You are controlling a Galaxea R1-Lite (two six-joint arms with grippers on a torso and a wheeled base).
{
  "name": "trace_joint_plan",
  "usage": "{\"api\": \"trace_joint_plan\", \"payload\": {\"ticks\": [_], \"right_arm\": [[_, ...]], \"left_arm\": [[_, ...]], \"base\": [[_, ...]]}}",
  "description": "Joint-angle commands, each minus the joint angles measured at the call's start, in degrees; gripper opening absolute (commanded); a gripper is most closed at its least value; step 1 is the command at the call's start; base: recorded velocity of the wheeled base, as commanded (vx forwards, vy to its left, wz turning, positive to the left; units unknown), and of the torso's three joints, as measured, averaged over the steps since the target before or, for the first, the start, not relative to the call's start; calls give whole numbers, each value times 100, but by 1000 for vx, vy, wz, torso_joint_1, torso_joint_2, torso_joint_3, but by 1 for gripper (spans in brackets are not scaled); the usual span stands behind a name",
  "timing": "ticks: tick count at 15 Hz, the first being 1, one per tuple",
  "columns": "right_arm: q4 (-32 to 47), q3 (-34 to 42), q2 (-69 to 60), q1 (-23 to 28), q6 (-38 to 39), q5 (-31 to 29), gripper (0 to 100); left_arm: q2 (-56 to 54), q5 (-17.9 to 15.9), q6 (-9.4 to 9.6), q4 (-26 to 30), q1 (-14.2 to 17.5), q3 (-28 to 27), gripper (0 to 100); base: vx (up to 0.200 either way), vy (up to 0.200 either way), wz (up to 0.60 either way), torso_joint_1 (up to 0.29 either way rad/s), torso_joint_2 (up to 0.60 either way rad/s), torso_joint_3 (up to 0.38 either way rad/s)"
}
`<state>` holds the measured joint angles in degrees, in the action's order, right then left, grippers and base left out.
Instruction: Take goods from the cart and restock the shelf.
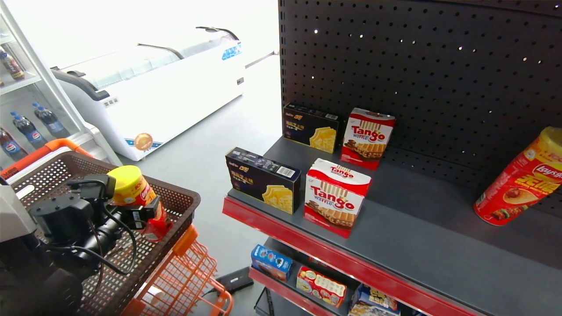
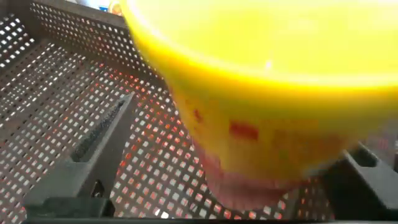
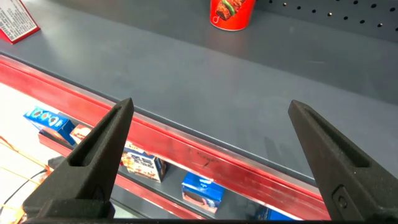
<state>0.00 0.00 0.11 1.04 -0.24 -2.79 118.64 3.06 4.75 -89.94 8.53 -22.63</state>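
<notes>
Left end effector (image 1: pixel 142 210) straddles, fingers apart, a yellow-lidded chip can (image 1: pixel 131 188) in the brown basket (image 1: pixel 184 194) (atop the orange cart (image 1: pixel 193 272)); right end effector (image 3: pixel 211 162) hangs spread above the shelf (image 3: pixel 249 93).

We see a red chip canister (image 1: pixel 134 193) (image 2: pixel 261 106) with a yellow lid. It stands tilted at 8 o'clock inside the brown mesh cart basket (image 1: pixel 178 197). Its lower body sits between the left hand's (image 1: pixel 147 215) (image 2: pixel 230 180) spread fingers, with a gap at one. At 3 o'clock a matching second canister (image 1: pixel 522 180) (image 3: pixel 231 14) stands upright on the grey shelf (image 1: pixel 430 245).
</notes>
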Motion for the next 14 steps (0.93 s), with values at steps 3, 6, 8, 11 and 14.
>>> {"api": "trace_joint_plan", "payload": {"ticks": [3, 6, 8, 11, 14], "right_arm": [[0, 0, 7, 2, -2, -2, 100], [0, 0, 7, 2, -2, -2, 100], [0, 0, 7, 2, -2, -2, 100], [0, 0, 7, 2, -2, -2, 100], [0, 0, 7, 2, -2, -2, 100]], "left_arm": [[432, 2, -1, -6, 8, -286, 100], [520, 2, -27, -6, -1, -559, 0], [573, -7, -27, -6, -18, -655, 0], [502, -16, -27, -6, -62, -655, 0], [89, -25, 52, -6, -159, -726, 0]], "base": [[0, 0, 0, 0, 0, 0], [0, 0, 0, 0, 0, 0], [0, 0, 0, 0, 0, 0], [0, 0, 0, 0, 0, 0], [0, 0, 0, 0, 0, 0]]}}
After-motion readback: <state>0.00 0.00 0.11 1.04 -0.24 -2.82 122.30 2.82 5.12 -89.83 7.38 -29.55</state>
